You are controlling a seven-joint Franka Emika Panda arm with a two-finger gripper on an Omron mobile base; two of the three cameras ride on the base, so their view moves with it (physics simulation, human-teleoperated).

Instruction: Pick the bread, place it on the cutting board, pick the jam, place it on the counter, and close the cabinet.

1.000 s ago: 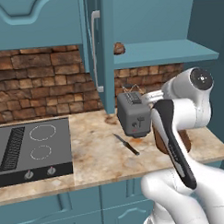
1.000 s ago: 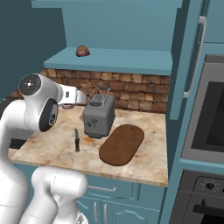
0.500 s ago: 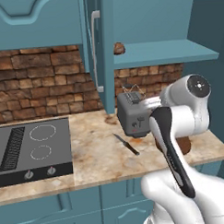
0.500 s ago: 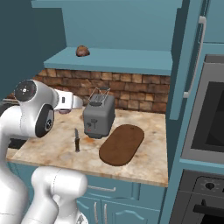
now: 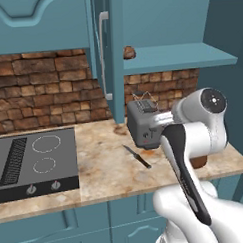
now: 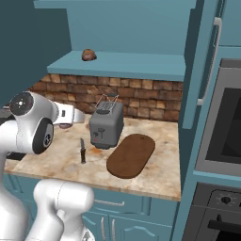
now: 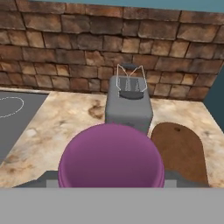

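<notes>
In the hand view the pink-purple jam [image 7: 111, 159] fills the foreground and hides my fingertips. My gripper [image 6: 66, 123] hovers above the counter [image 6: 162, 170], left of the toaster, shut on the jam. On the open cabinet's shelf the small brown bread [image 5: 129, 52] [image 6: 88, 54] rests alone. The dark oval cutting board [image 6: 132, 155] [image 7: 180, 151] lies bare on the counter, right of the toaster. The cabinet door [image 5: 110, 59] [image 6: 203, 66] stands swung open.
A grey toaster [image 5: 143, 126] [image 6: 107, 124] [image 7: 129, 107] stands against the brick wall. A black-handled knife [image 5: 137, 157] [image 6: 83, 150] lies in front of it. The black stovetop [image 5: 30, 157] is at the left, and an oven [image 6: 221, 136] at the far right.
The arm has sunk a little, carrying the hand and the jam slightly lower toward the counter. Bread, board and cabinet door have not moved.
</notes>
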